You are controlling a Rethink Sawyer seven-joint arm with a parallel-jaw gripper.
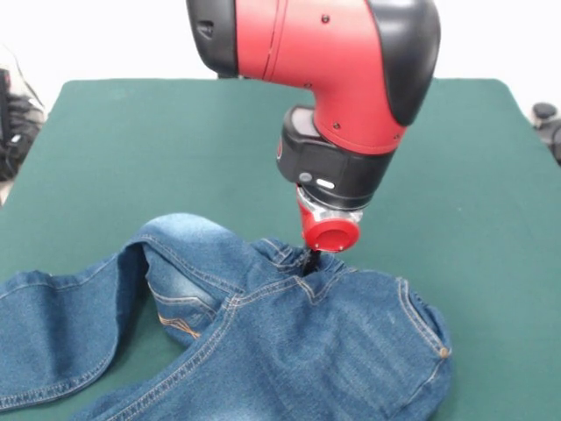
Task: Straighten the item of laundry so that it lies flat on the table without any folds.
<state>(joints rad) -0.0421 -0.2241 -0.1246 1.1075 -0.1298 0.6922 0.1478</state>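
Nearest the camera the jeans (289, 351) are sprawling across the front of the table (175, 140), running off the bottom edge, with one leg trailing away to the left and curling back on itself, so green felt is showing through the loop. Just behind that, the waistband is bunching up where the gripper (308, 261) is pressing down into the denim; its tips are sinking out of sight into the cloth, so I cannot tell whether they are pinching fabric or only resting on it. The risk, as I am reading it: if it is gripping a single layer, any pull will be dragging the whole garment and deepening that looped fold; a loose grip will be slipping off. Beyond the arm, bare green table is stretching away.
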